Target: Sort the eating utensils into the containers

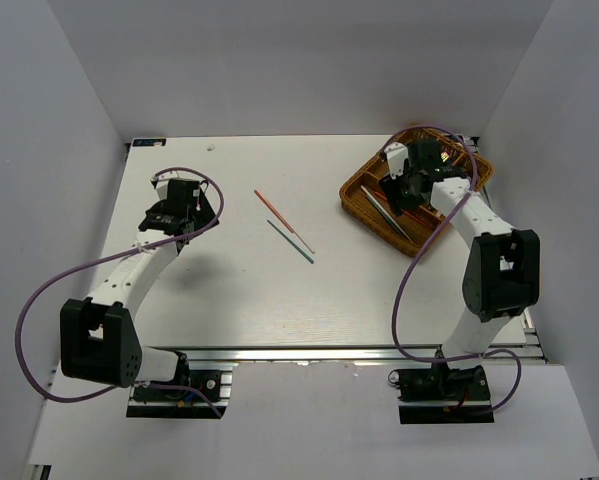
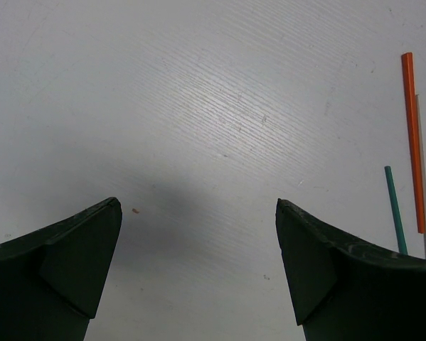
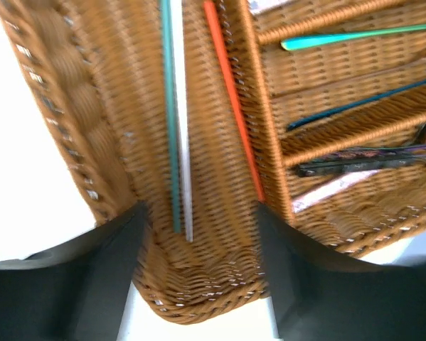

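Note:
The brown wicker tray sits at the far right of the table. My right gripper hovers open and empty over it. In the right wrist view the tray's long section holds a teal chopstick, a white one and an orange one; other sections hold a teal-handled piece and dark utensils. Three chopsticks lie loose mid-table: an orange one, a white one and a teal one, also in the left wrist view. My left gripper is open and empty, left of them.
White walls enclose the table on the left, back and right. The tray's near rim lies between my right fingers. Purple cables loop beside both arms. A metal rail runs along the table's near edge.

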You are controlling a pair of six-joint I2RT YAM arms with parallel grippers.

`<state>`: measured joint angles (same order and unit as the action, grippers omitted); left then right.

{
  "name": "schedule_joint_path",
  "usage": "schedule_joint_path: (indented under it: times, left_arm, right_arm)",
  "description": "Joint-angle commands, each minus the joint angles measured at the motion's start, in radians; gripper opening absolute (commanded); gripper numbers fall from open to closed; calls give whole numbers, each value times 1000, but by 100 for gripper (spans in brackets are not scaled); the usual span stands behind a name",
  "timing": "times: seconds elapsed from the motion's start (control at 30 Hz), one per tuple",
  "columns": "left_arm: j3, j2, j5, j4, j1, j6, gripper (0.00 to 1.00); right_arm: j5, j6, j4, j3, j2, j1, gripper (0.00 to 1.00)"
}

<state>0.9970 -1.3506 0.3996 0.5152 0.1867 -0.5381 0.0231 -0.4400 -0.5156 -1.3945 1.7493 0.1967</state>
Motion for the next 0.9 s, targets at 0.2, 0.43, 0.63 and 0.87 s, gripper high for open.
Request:
schedule_joint_path:
  times: [0.2,0.43,0.63,0.87]
  left_arm:
    - [0,24,33,-3,3,9,98]
    - [3,27,50,6,5,9,98]
    - [2,30,38,3,3,13,98]
    - [6,28,33,5,3,20,98]
  right_arm:
    - [-105,280,156,-41,-60,263,89]
    - [35,457,106,-193,192,553,70]
    - [28,423,-12,-409,399,606,48]
    - [35,391,-32,-437,444,610,46]
